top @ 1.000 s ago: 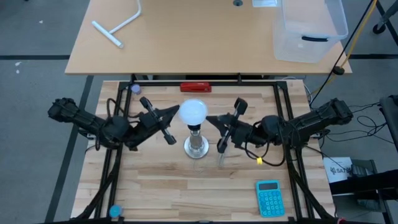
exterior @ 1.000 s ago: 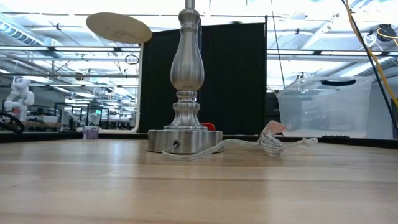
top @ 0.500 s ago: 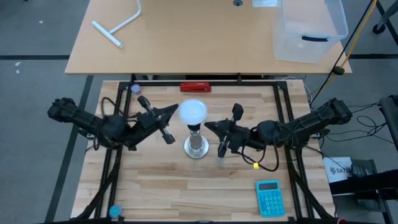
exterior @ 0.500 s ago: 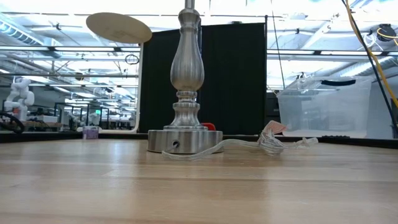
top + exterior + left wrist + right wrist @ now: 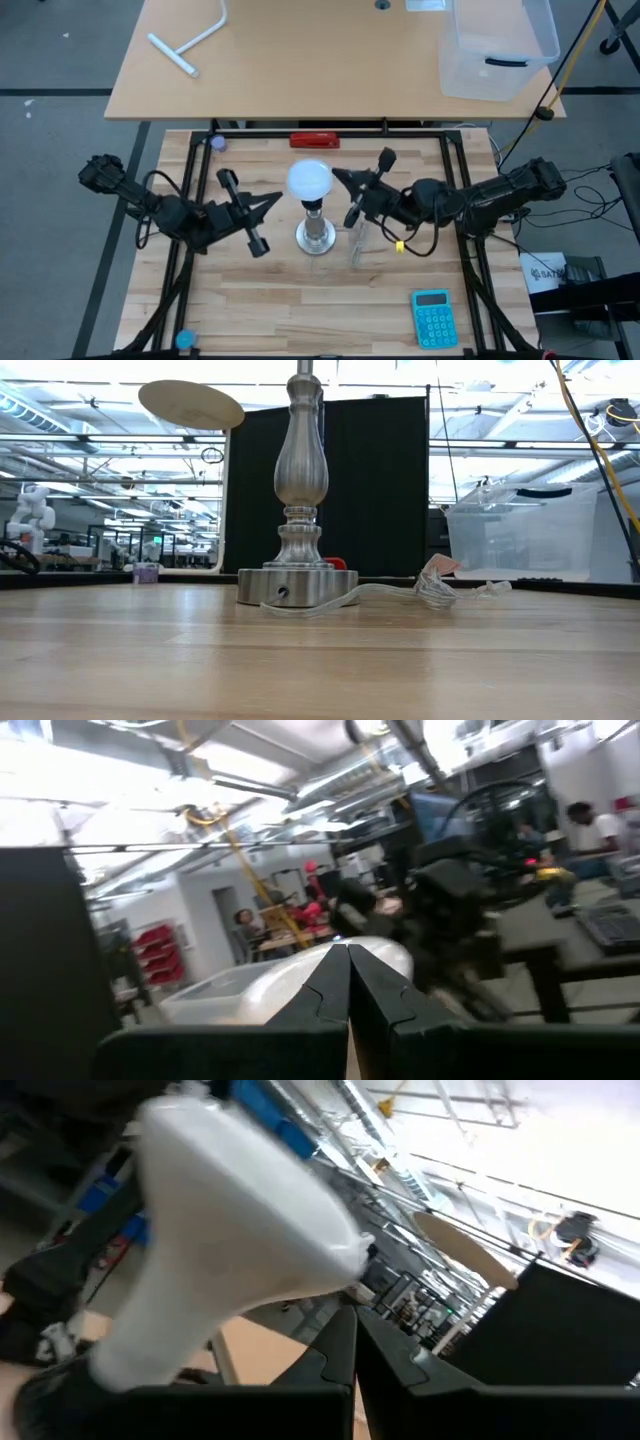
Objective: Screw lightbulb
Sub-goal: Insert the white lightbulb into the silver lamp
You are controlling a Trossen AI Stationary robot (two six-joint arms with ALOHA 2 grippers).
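Lightbulb (image 5: 310, 180) sits atop lamp stand (image 5: 315, 236) mid-tabletop (image 5: 300, 310). Left end effector (image 5: 275, 199) and right end effector (image 5: 338, 177) flank it, both clenched, empty. Clear cord (image 5: 357, 245), blue calculator (image 5: 434, 318) nearby.

Overall light: bright and even, from overhead room fixtures.
High view: sharp; soft short shadows under the arms on the table (image 5: 300, 300); the bulb (image 5: 310, 180) nearly blown out to plain white.
Low view: ceiling lights glare white along the top; the lamp (image 5: 298, 490) is crisp with bright streaks on its metal; the nearest tabletop is soft, out of focus.
Left wrist view: heavily smeared throughout, ceiling washed out, people in the background indistinct.
Right wrist view: bulb (image 5: 230, 1250) close and blurred; sky-bright upper corner overexposed.
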